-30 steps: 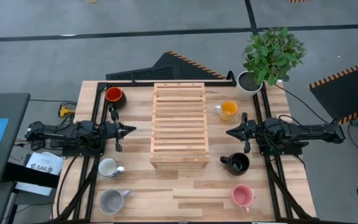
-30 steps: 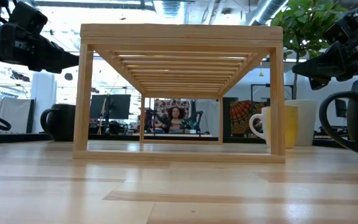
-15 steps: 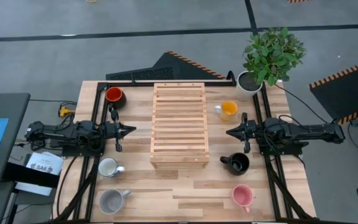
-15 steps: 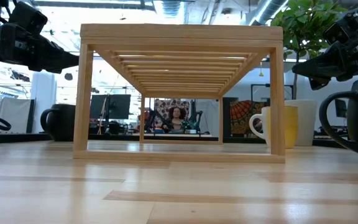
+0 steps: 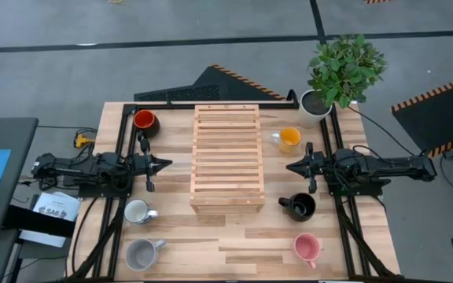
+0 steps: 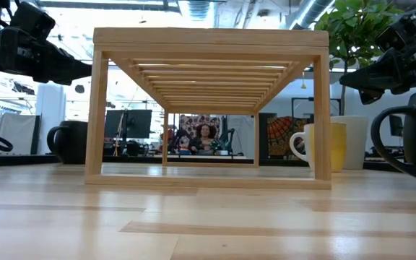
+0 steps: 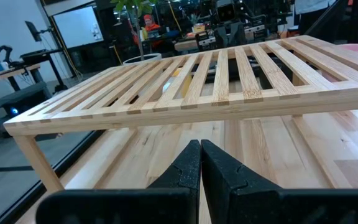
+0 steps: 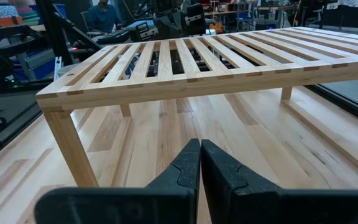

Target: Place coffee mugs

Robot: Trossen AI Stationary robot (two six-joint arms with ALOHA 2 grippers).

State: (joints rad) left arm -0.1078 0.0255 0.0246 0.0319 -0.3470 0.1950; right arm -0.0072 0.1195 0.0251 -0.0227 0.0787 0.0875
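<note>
High view showed six coffee mugs spread over the counter (image 5: 234, 244) on either side of a slatted wooden rack (image 5: 226, 157): a red-orange mug (image 5: 144, 120), a white mug (image 5: 136, 211) and a grey mug (image 5: 141, 253) on the left arm's side, and a yellow-orange mug (image 5: 289, 138), a black mug (image 5: 301, 206) and a pink mug (image 5: 306, 248) on the right arm's side, none of them yet on the rack. The left claw (image 5: 163, 164) and right claw (image 5: 291, 167) hung level, each just beside the rack, holding nothing. Low view caught the yellow-orange mug (image 6: 327, 148) standing upright behind the rack's post. Left wrist view showed the left claw's fingers (image 7: 188, 165) pressed together, facing the rack's slats. Right wrist view showed the right claw's fingers (image 8: 188, 163) likewise pressed together. The mugs looked like glazed ceramic: probably rigid, fairly heavy, slippery and chippable, so pinching across the rim wall, or else the handle, seemed the safest hold.
</note>
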